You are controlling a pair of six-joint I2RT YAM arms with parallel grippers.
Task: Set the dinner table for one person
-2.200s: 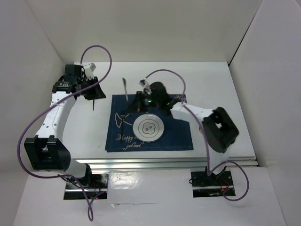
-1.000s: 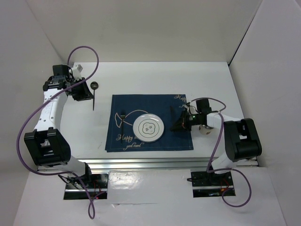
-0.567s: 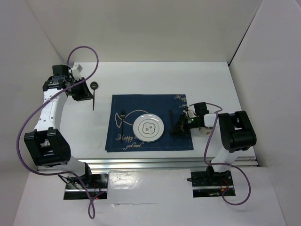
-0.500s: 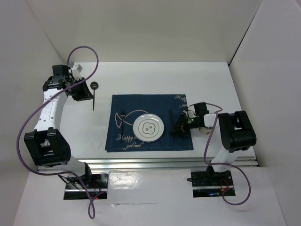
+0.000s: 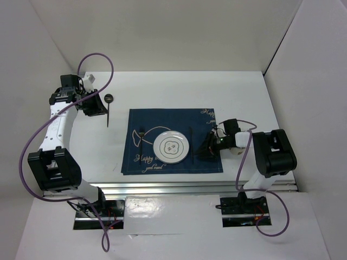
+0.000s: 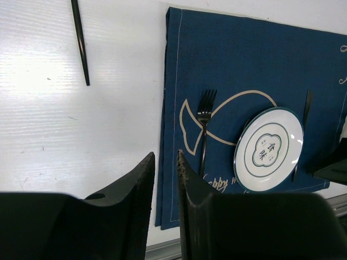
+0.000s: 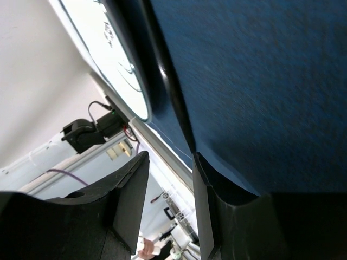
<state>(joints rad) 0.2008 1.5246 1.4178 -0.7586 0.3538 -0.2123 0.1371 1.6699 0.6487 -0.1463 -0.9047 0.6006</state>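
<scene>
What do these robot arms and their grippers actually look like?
Both arms, left and right, have white links with bulky black joints. A purple cable loops along each. The left gripper and right gripper each have two matte black fingers.

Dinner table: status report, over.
Left gripper slightly open, empty, beside spoon on bare dinner table. Right gripper open; knife right of plate, fork left, on placemat. Nothing in the way.

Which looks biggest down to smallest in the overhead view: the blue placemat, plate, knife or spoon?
1. Blue placemat
2. Plate
3. Knife and spoon: both slim, alike in length, so unranked.
</scene>
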